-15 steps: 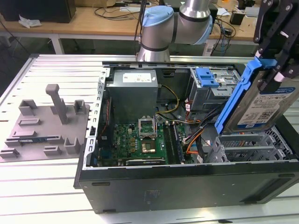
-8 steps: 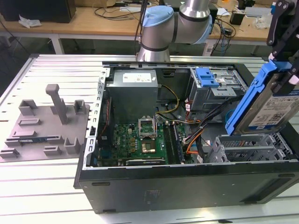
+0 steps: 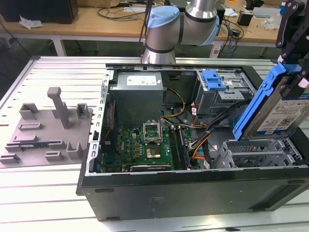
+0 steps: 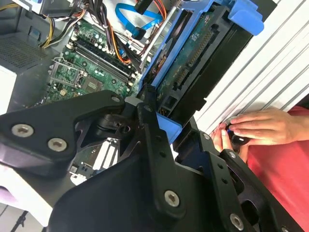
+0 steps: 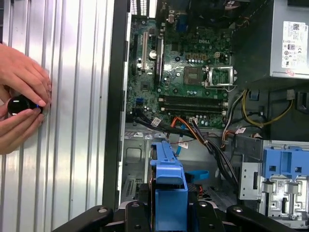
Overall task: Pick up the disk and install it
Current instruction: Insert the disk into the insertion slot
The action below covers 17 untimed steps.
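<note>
The disk (image 3: 284,115), a silver drive with a white-and-blue label in a blue carrier bracket, hangs tilted on edge at the exterior view's right. My gripper (image 3: 293,67) is shut on its upper end. It hovers just above the grey empty drive bay (image 3: 260,155) in the near right corner of the open computer case (image 3: 193,188). In the second wrist view the disk (image 4: 203,63) sticks out beyond the black fingers (image 4: 149,126), with its circuit-board side showing. In the first wrist view its blue bracket edge (image 5: 169,186) rises between the gripper (image 5: 169,215) links.
A blue latch (image 3: 214,79) sits on the grey drive cage at the case's back right. Orange and black cables (image 3: 203,140) run beside the bay. Motherboard (image 3: 145,145) and power supply (image 3: 137,94) lie inside. A person's hands (image 5: 21,96) hold a small black knob on the table. A grey fixture plate (image 3: 43,130) lies left.
</note>
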Tool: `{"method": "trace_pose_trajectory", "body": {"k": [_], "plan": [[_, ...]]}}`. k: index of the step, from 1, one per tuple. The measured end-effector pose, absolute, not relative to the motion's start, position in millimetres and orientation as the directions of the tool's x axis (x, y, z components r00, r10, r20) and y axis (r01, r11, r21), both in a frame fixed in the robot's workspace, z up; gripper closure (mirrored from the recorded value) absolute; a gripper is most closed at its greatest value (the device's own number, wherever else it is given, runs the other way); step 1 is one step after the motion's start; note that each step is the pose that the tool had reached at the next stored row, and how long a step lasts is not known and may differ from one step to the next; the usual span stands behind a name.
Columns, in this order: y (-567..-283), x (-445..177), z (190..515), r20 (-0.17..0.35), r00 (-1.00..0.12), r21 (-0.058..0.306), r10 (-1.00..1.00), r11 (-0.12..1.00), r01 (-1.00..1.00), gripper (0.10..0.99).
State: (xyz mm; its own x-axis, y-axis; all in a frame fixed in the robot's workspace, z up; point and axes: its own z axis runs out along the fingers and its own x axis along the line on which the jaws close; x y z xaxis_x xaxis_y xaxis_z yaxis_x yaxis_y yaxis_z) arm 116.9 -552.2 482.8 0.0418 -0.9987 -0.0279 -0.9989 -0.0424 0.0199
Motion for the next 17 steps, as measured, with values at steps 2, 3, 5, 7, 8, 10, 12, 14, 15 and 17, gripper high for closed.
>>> {"method": "trace_pose_trajectory", "body": {"k": [2,3,5,7,8,10,12,14,15,17], "plan": [[-552.1,116.8,482.2,-0.028,0.027,0.02,-0.999,-0.028,-0.999,0.718],[-552.1,116.8,481.8,-0.028,0.014,0.02,-1.0,-0.015,-1.0,0.718],[-550.8,116.6,480.7,-0.028,0.001,0.02,-1.0,-0.001,-1.0,0.718],[-550.3,116.5,480.0,-0.028,-0.002,0.02,-1.0,0.002,-1.0,0.718],[-550.3,116.4,479.8,-0.028,-0.004,0.02,-1.0,0.003,-1.0,0.718],[-550.3,116.4,479.9,-0.028,-0.004,0.02,-1.0,0.003,-1.0,0.718],[-550.3,116.4,479.7,-0.028,-0.004,0.02,-1.0,0.003,-1.0,0.718],[-550.3,116.1,478.3,-0.028,-0.003,0.015,-1.0,0.003,-1.0,0.718],[-550.3,115.7,477.6,-0.028,-0.001,0.011,-1.0,0.001,-1.0,0.718],[-549.7,113.2,476.2,-0.028,0.003,0.005,-1.0,-0.003,-1.0,0.718]]}}
